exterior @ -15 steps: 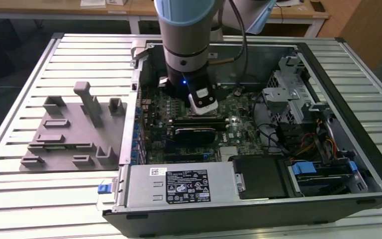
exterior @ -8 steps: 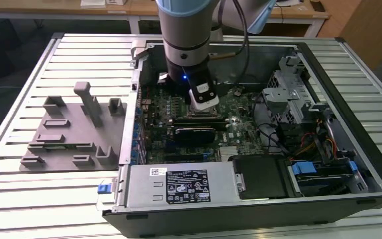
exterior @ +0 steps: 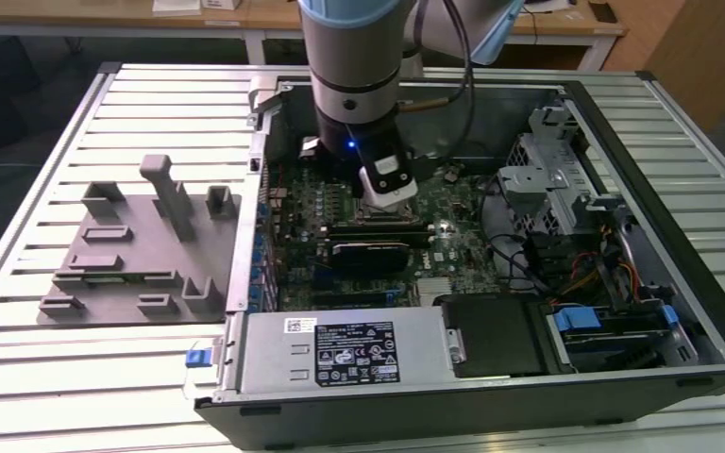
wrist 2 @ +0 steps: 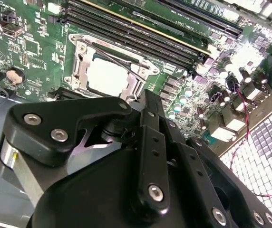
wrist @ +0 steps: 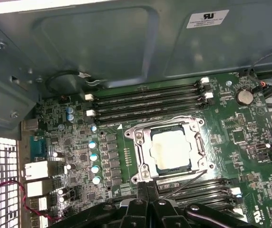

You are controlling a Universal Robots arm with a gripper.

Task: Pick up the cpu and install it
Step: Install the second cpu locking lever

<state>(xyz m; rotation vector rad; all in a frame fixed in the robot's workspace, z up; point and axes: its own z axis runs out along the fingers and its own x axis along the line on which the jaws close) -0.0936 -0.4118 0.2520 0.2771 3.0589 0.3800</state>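
I have the hand [exterior: 387, 193] hanging inside the open computer case [exterior: 665, 236], low over the motherboard [wrist: 250, 142]. The cpu [wrist: 170, 149] already lies flat in the socket frame [wrist: 140, 156], pale square top up, with the thin lever [wrist: 183, 183] slanting across one corner. In both wrist views the chip sits just ahead of the hand and below it, apart from it. The hand is closed; I see nothing in it.
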